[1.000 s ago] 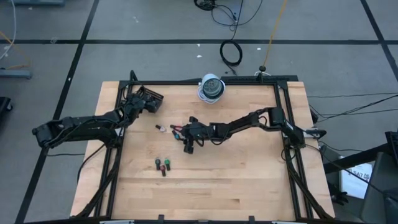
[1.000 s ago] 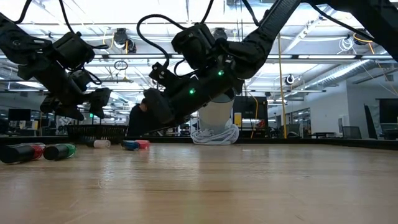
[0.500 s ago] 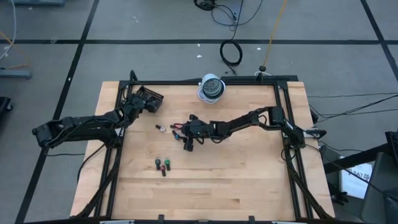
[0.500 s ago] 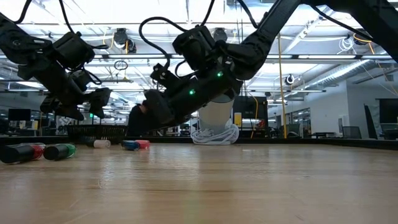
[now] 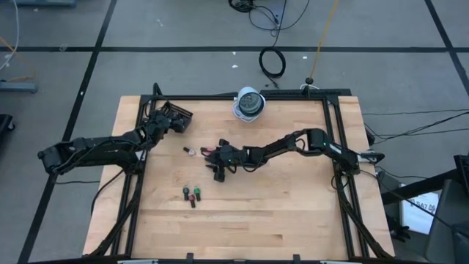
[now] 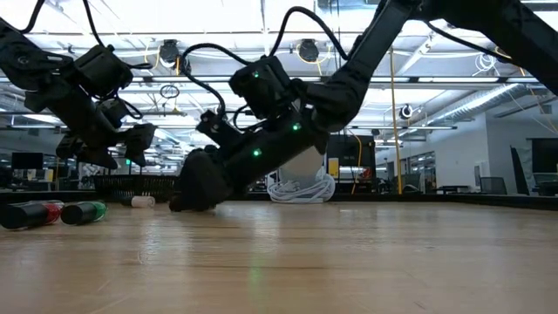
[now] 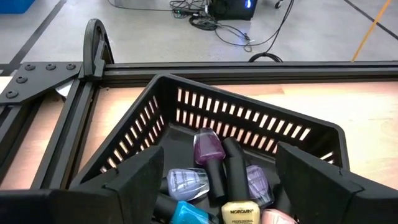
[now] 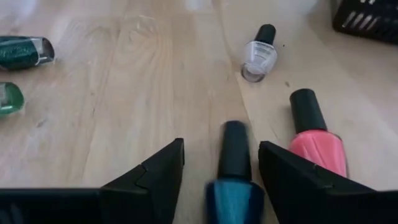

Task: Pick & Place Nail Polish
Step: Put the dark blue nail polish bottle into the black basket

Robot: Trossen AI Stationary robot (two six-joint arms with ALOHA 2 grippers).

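Note:
In the right wrist view a blue nail polish bottle (image 8: 233, 196) lies on the wooden table with its black cap (image 8: 234, 158) pointing away. My right gripper (image 8: 221, 149) is open, one finger on each side of it, low at the table's middle (image 5: 214, 157). A pink bottle (image 8: 317, 146) lies just outside one finger. A clear bottle (image 8: 259, 57) lies farther off. Red and green bottles (image 5: 192, 194) lie nearer the front edge. My left gripper (image 7: 219, 152) hangs open above the black basket (image 7: 249, 102) at the far left, which holds several bottles.
A white round object (image 5: 249, 103) with a coiled cable stands at the table's far edge. Black frame rails (image 5: 333, 132) run along the table's sides. Bare wood lies to the front and right of the bottles.
My right gripper has sunk to the table and moved a little toward the left edge, onto the blue and pink bottles. In the low view it now hides them. The left arm and the bottles have kept still.

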